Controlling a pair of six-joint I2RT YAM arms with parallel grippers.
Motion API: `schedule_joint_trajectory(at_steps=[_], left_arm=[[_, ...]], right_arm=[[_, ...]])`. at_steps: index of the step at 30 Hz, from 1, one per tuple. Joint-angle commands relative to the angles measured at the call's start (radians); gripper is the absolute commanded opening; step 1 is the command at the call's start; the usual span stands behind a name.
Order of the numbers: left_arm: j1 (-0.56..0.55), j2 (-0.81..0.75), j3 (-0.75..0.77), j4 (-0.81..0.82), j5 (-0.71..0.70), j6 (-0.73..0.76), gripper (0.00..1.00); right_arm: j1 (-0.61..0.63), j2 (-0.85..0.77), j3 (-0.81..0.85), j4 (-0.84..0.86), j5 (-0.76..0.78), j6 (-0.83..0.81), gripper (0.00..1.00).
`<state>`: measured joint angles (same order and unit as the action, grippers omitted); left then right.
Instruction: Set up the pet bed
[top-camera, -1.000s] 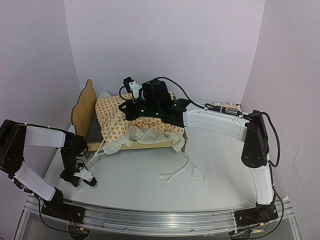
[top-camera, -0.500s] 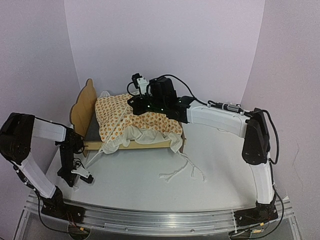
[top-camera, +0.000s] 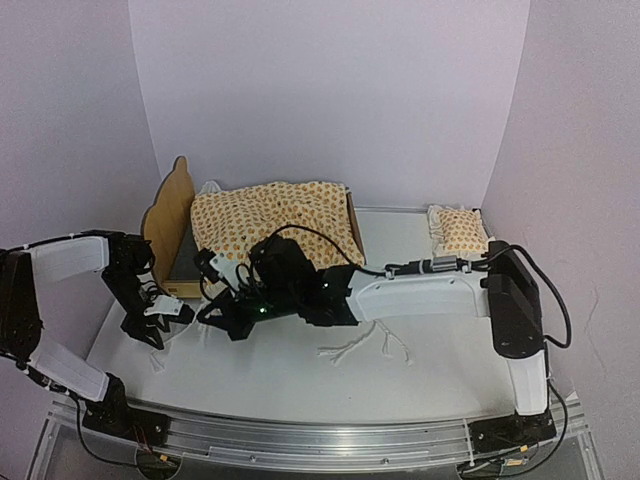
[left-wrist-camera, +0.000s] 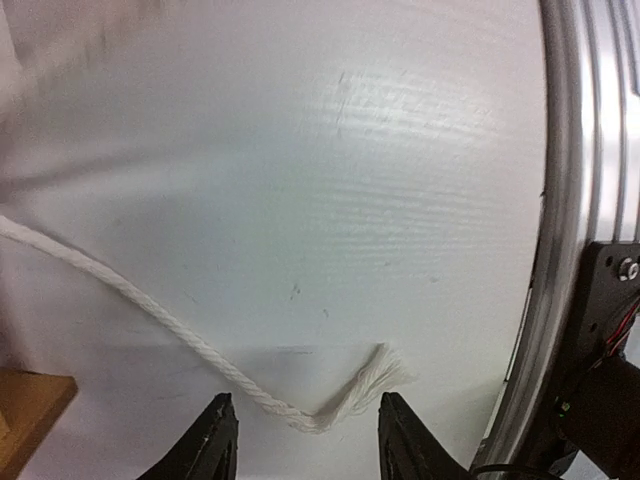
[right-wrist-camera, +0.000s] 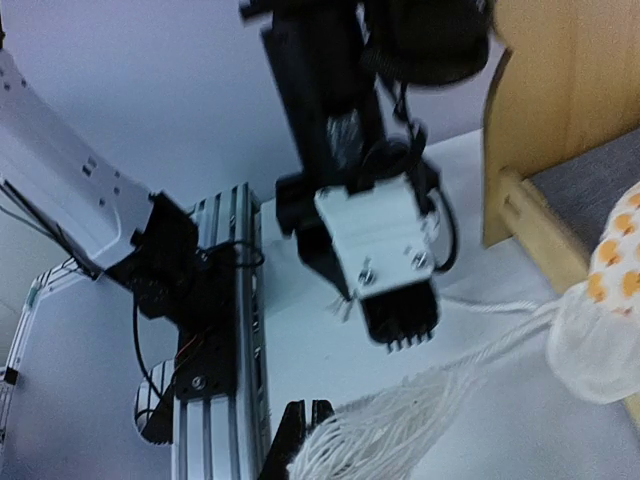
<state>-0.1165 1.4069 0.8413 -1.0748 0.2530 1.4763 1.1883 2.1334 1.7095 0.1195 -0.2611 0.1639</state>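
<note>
After swinging down from over the bed (top-camera: 168, 215) at mid-left, pinches tasselled cords (right-wrist-camera: 385, 435) in right claw (right-wrist-camera: 300, 428) at lower left; spreads left claw (left-wrist-camera: 305, 410) over loose cord (left-wrist-camera: 150, 315). Leaves cushion (top-camera: 270, 210) on bed, ties probably undone.

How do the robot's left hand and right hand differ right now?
The left hand is open, fingers either side of a loose cord on the table; the right hand is shut on a bunch of white cords. Both are beside the pet bed, the left low and the right higher up.
</note>
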Motion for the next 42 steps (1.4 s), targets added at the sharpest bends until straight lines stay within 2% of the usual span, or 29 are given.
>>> schedule_joint_trajectory(at_steps=[1,5,6,7,8,10,11,12,14,17,19,22,27,31,34,36,38,41,42], left_arm=[[0.005,-0.062,0.053,-0.174,0.234,0.102,0.49],[0.005,-0.057,0.126,-0.288,0.337,0.118,0.51],[0.006,-0.058,0.155,-0.299,0.384,0.096,0.53],[0.005,-0.06,0.195,-0.292,0.431,0.054,0.55],[0.005,-0.062,0.233,-0.255,0.486,-0.03,0.63],[0.002,-0.066,0.311,-0.124,0.591,-0.331,0.85],[-0.011,-0.074,0.338,-0.037,0.602,-0.459,0.9],[-0.049,-0.091,0.345,0.086,0.566,-0.575,0.91],[-0.144,-0.132,0.313,0.326,0.348,-0.771,0.87],[-0.274,-0.156,0.231,0.559,0.038,-0.808,0.7],[-0.298,-0.106,0.225,0.609,-0.094,-0.799,0.74],[-0.3,-0.013,0.27,0.61,-0.179,-0.809,0.84],[-0.301,0.071,0.277,0.652,-0.276,-0.784,0.87],[-0.301,0.128,0.253,0.692,-0.292,-0.759,0.87],[-0.301,0.163,0.251,0.717,-0.297,-0.752,0.77],[-0.301,0.176,0.264,0.71,-0.284,-0.756,0.66],[-0.301,0.183,0.27,0.699,-0.275,-0.75,0.49],[-0.298,0.178,0.271,0.669,-0.286,-0.718,0.07],[-0.294,0.169,0.278,0.649,-0.288,-0.702,0.01]], right_arm=[[0.033,-0.008,-0.052,0.036,-0.01,0.051,0.07],[0.051,-0.025,-0.096,-0.066,0.101,0.059,0.72],[0.044,-0.055,-0.128,-0.066,0.147,0.074,0.76],[0.031,-0.096,-0.162,-0.067,0.184,0.097,0.77],[0.012,-0.14,-0.195,-0.068,0.229,0.122,0.78],[-0.049,-0.25,-0.262,-0.098,0.323,0.186,0.78],[-0.08,-0.29,-0.269,-0.15,0.379,0.22,0.77],[-0.108,-0.315,-0.259,-0.238,0.435,0.254,0.74],[-0.18,-0.35,-0.225,-0.375,0.504,0.299,0.68],[-0.259,-0.353,-0.199,-0.508,0.571,0.334,0.64],[-0.302,-0.331,-0.169,-0.578,0.6,0.351,0.65],[-0.346,-0.303,-0.132,-0.621,0.642,0.365,0.68],[-0.424,-0.234,-0.065,-0.622,0.661,0.364,0.68],[-0.474,-0.171,-0.027,-0.622,0.6,0.357,0.61],[-0.501,-0.135,-0.014,-0.621,0.561,0.366,0.56],[-0.514,-0.123,-0.014,-0.621,0.55,0.373,0.55],[-0.524,-0.114,-0.004,-0.619,0.53,0.374,0.54],[-0.528,-0.103,0.021,-0.618,0.498,0.361,0.54],[-0.529,-0.095,0.029,-0.618,0.481,0.356,0.54]])
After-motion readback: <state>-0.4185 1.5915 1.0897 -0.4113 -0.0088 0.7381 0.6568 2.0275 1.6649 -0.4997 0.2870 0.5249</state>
